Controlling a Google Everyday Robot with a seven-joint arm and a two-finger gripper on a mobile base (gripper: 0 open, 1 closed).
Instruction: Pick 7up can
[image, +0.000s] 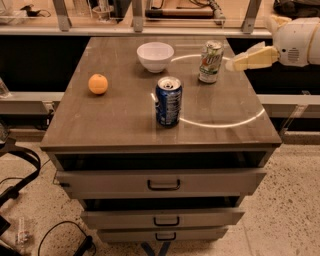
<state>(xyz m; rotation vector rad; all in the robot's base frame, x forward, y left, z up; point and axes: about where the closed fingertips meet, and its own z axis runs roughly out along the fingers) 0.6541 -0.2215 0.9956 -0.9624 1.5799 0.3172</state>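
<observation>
So, my gripper (239, 61) is at the upper right of the frame, tip pointing left, just beside the 7up can (210, 61). It's open, and it doesn't touch the can. That can stands upright toward the upper right of the wooden cabinet top (115, 120). The white bowl (155, 56) left of it looks empty. A dark blue can (168, 101) stands mid-frame, with an orange (98, 83) further left. Drawers (162, 182) sit below, over a speckled floor (290, 210) with cables (55, 235) at lower left.

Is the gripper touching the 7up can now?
No. In the camera view the gripper, pointing in from the right, ends just beside the right side of the 7up can; a small gap shows between them.
</observation>
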